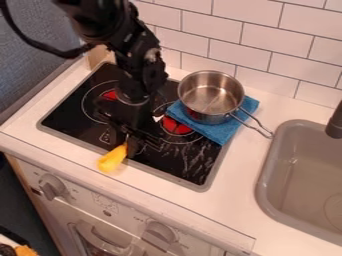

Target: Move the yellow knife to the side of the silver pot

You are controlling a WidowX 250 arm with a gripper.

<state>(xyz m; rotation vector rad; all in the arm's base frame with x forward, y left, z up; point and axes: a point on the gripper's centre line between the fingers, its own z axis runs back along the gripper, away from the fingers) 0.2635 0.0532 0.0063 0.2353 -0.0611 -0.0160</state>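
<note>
The black gripper (127,141) is low over the front left part of the stove, right at the upper end of the yellow knife (112,159). The knife's yellow part slants down and left from the gripper, over the stove's front rim and the white counter edge. The gripper hides the rest of the knife, and it holds the knife. Behind and to the right, the silver pot (208,100) stands upright on a folded blue cloth (224,131), its handle pointing to the lower right.
The black stove top (194,167) has red burner marks and a raised grey rim. A grey sink (267,185) with a dark faucet (335,122) lies to the right. White counter (244,175) runs between stove and sink, and a tiled wall (254,50) stands behind.
</note>
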